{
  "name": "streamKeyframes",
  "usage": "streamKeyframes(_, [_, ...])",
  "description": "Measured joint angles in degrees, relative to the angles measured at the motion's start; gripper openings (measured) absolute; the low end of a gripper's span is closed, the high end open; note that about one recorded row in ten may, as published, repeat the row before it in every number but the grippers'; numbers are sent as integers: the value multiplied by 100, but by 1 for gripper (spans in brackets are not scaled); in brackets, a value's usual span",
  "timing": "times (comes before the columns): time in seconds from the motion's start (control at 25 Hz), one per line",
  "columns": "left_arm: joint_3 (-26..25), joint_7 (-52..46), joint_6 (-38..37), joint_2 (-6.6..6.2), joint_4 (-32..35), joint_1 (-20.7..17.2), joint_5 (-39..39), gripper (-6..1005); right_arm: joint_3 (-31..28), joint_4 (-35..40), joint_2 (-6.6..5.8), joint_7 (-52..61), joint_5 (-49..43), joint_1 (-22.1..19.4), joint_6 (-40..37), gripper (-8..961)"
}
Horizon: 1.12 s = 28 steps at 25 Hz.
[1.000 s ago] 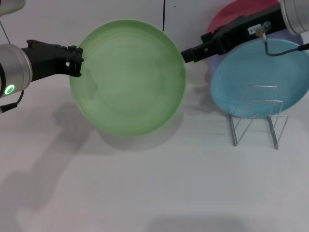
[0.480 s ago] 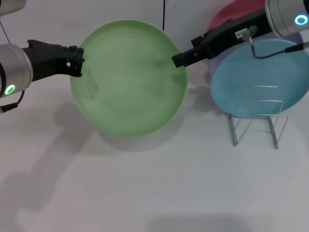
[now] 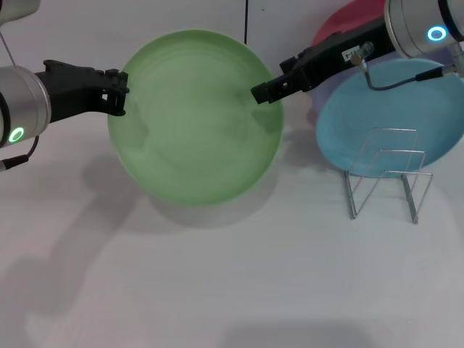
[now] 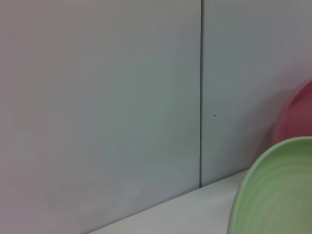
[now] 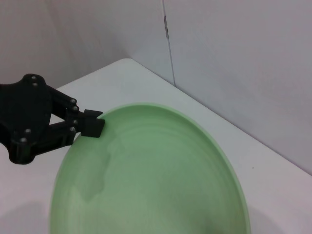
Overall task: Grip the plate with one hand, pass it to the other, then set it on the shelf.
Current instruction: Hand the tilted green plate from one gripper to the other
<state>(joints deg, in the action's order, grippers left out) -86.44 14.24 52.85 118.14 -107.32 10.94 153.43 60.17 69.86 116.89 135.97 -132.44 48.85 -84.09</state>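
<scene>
The light green plate hangs above the white table, casting a shadow below it. My left gripper is shut on its left rim; the right wrist view shows that gripper pinching the edge of the plate. From the right, my right gripper reaches over the plate's right rim, its tip lying over the edge. A slice of the plate also shows in the left wrist view. The shelf, a small silver wire rack, stands on the table to the right, with nothing in it.
A turquoise plate leans behind the wire rack, with a pink-red plate behind it against the back wall. White tabletop stretches in front of the green plate.
My right gripper has moved left, from just beside the plate's right rim to over that rim. The left gripper and the plate have barely shifted.
</scene>
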Motion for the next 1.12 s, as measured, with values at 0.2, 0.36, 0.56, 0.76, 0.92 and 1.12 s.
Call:
streamKeyframes(0.2, [15,9,-1,-2,0,-13,-8,32,76,-49,7,-1,-6,2,102,817])
streamKeyframes(0.36, [42,10,-1,-2,0,-13,-10,32,92,-148,9,-12,-40,26,145,818])
streamKeyframes(0.56, [55,12,2,-2,-5,-4,-10,32,155,-220,9,-13,-59,48,213,810])
streamKeyframes(0.76, [67,14,13,-2,-32,3,-10,32,225,-236,9,15,-68,48,218,772])
streamKeyframes(0.92, [87,17,39,-1,-93,-26,-15,32,213,-264,9,21,-71,64,218,741])
streamKeyframes(1.12, [95,17,51,-1,-96,-18,-16,32,222,-286,9,27,-71,68,218,587])
